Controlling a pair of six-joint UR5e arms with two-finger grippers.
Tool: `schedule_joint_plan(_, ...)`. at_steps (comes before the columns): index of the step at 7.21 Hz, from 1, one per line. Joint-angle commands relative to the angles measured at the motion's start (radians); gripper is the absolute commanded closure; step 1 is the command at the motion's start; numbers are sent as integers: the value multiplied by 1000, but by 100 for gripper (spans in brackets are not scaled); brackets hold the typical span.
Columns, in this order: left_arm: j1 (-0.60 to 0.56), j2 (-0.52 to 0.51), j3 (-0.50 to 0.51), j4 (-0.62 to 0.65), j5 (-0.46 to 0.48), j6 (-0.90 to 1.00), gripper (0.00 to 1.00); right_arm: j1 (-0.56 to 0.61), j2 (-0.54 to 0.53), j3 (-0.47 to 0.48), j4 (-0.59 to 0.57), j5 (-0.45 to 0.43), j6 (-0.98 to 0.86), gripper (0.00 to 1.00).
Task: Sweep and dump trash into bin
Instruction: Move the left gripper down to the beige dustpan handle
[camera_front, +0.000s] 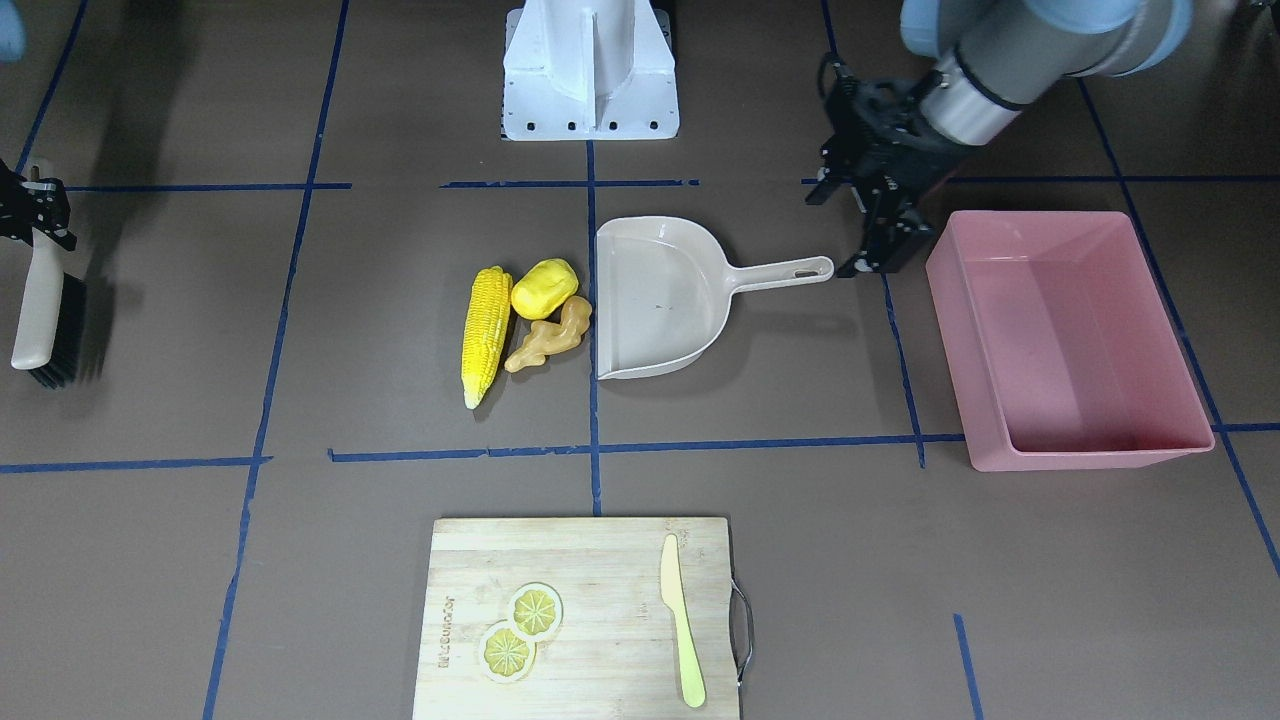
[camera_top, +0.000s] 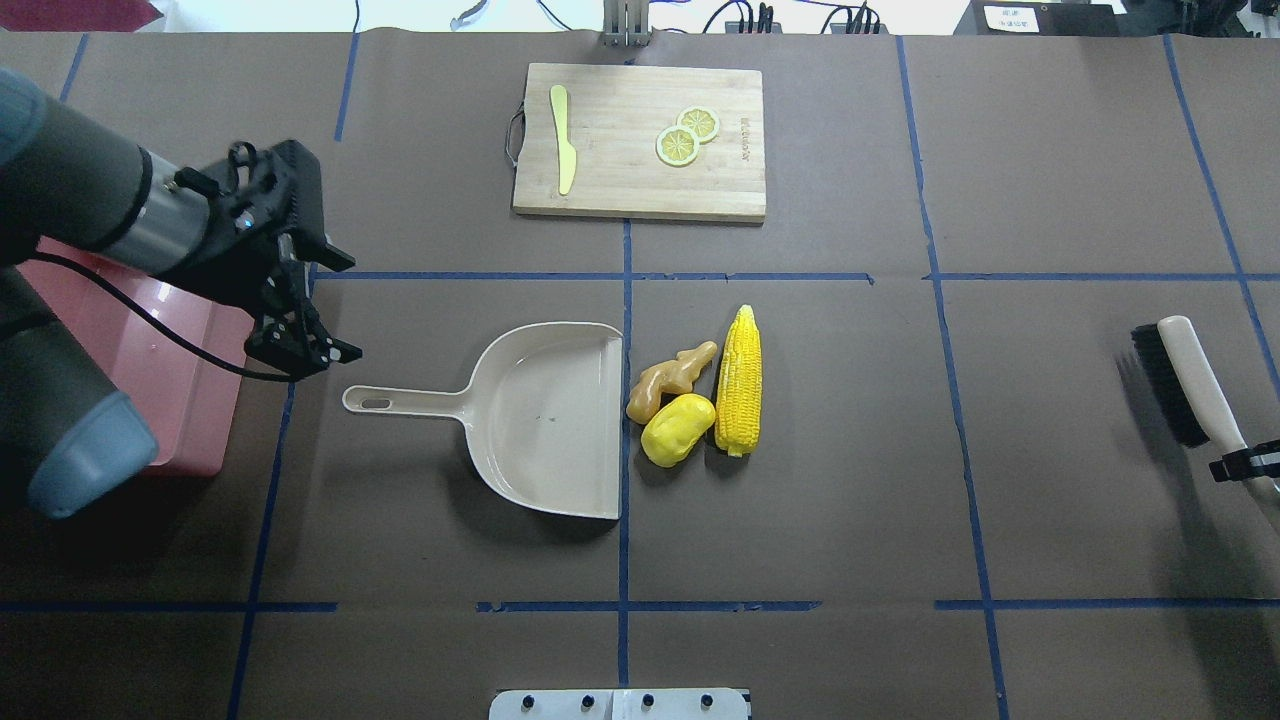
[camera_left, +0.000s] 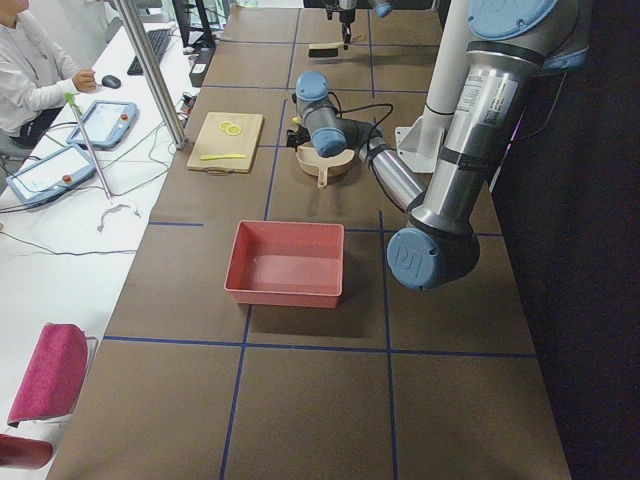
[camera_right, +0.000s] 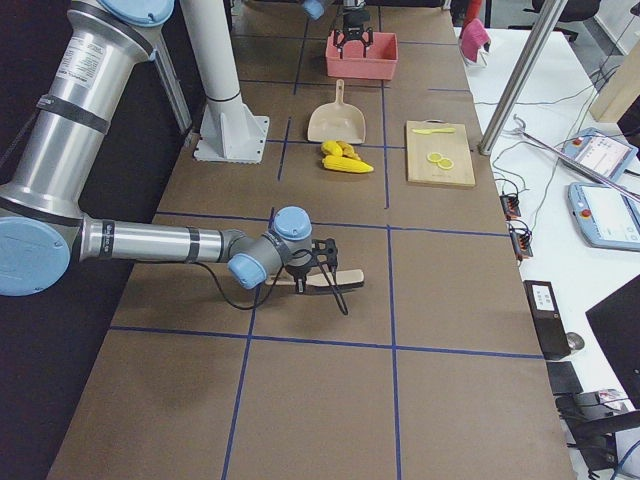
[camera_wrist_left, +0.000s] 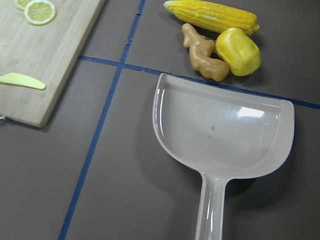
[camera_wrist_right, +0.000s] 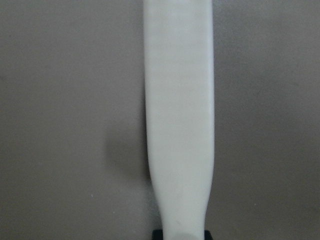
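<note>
The right gripper (camera_top: 1240, 466) pinched the brush (camera_top: 1190, 380) at the desk's right edge; the left gripper (camera_top: 338, 305) hung spread beside the dustpan (camera_top: 540, 420) handle, by the bin (camera_front: 1085, 458) at the left edge. The trash (camera_top: 678, 430) lay mid-desk at the dustpan's mouth; sweeping against an unheld dustpan would likely shove it away.

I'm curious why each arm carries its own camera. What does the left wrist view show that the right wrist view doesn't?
Only the left wrist view shows the empty beige dustpan, with the corn cob, ginger root and yellow lump lying just past its open edge, and part of the cutting board with lemon slices and the knife. Only the right wrist view shows a close-up of the pale brush handle running up the frame. Both show the brown table.
</note>
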Motion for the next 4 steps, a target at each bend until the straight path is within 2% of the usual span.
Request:
schedule_joint_plan(1,113,4,31,-22,53,78,1,1,1,0,0,-1,0,100)
schedule_joint_plan(2,130,4,69,-57,53,89,2,1,1,0,0,0,0,100)
schedule_joint_plan(4,130,4,179,-240,51,82,1,1,1,0,0,2,0,100)
